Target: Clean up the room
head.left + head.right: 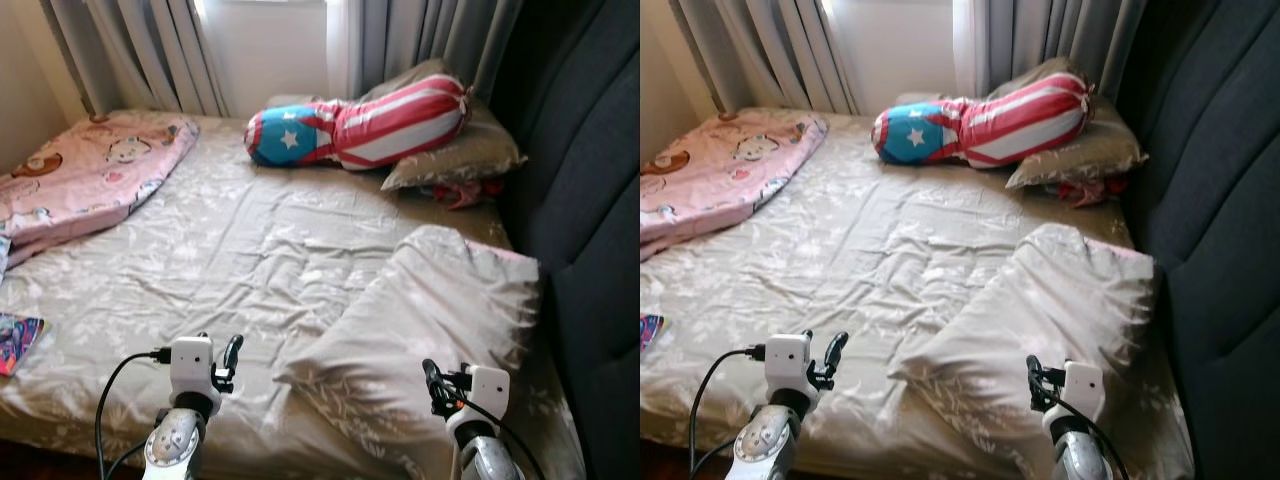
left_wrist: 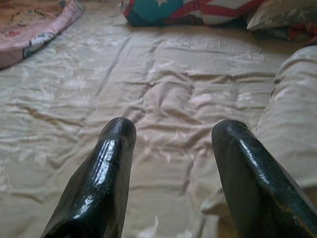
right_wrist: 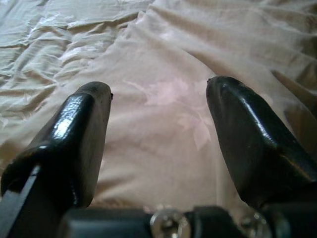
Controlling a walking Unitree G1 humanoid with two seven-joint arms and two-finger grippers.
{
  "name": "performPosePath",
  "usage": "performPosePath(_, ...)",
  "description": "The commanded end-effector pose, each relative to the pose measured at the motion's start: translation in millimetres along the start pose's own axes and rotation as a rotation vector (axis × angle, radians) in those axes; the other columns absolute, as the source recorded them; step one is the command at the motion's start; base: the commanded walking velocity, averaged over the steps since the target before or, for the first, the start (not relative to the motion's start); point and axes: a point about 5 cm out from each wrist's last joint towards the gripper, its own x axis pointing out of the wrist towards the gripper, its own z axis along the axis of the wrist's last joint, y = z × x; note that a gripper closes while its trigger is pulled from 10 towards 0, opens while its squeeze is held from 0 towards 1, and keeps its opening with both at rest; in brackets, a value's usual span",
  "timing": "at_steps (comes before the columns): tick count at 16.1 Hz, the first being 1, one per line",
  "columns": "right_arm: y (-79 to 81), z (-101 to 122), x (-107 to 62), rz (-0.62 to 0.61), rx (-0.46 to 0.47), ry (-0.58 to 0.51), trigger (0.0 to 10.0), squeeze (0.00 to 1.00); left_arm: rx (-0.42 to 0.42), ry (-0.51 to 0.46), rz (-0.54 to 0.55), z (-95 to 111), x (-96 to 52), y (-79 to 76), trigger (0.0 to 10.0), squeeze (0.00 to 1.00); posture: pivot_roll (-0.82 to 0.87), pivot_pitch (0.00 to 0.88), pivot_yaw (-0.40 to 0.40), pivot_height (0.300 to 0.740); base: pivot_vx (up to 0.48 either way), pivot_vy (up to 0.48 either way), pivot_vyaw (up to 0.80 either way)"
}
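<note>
**Two open grippers over a rumpled bed**

Two grippers were what we held low over the near edge of the bed: our left gripper and right gripper, both spread wide and empty. A pillow lay just beyond the right one, by the dark headboard. Farther off, a flag-patterned bolster rested on a pillow; a pink blanket lay left, grey curtains behind.
</note>
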Motion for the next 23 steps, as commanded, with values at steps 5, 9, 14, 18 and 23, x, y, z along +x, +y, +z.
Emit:
performPosePath(5, 1.2, 2.4, 1.8, -0.005, 0.004, -0.007, 10.0, 0.00, -0.017, -0.005, -0.009, 4.4, 2.8, -2.2, 10.0, 0.00, -0.02, 0.000, -0.013, 0.660, 0.000, 0.000, 0.00)
performPosePath(9, 2.8, 2.7, 2.2, -0.004, 0.010, -0.011, 10.0, 0.00, -0.028, -0.004, -0.017, 5.5, 3.7, -2.5, 10.0, 0.00, -0.02, 0.000, -0.011, 0.660, 0.000, 0.000, 0.00)
performPosePath(14, 3.6, 3.3, 3.4, -0.007, 0.014, -0.008, 10.0, 0.00, -0.030, -0.005, -0.012, 6.8, 3.9, -1.0, 10.0, 0.00, -0.01, 0.000, -0.011, 0.660, 0.000, 0.000, 0.00)
performPosePath(18, 3.7, 4.2, 4.3, -0.008, 0.012, -0.008, 10.0, 0.00, -0.033, -0.007, -0.019, 7.3, 4.0, -1.9, 10.0, 0.00, -0.01, 0.000, -0.012, 0.660, 0.274, 0.000, 0.00)
performPosePath(23, 3.9, 6.0, 5.7, -0.008, 0.008, -0.014, 10.0, 0.00, -0.037, -0.006, -0.025, 7.0, 4.6, -3.3, 10.0, 0.00, -0.01, 0.000, -0.012, 0.660, 0.304, 0.000, -0.30)
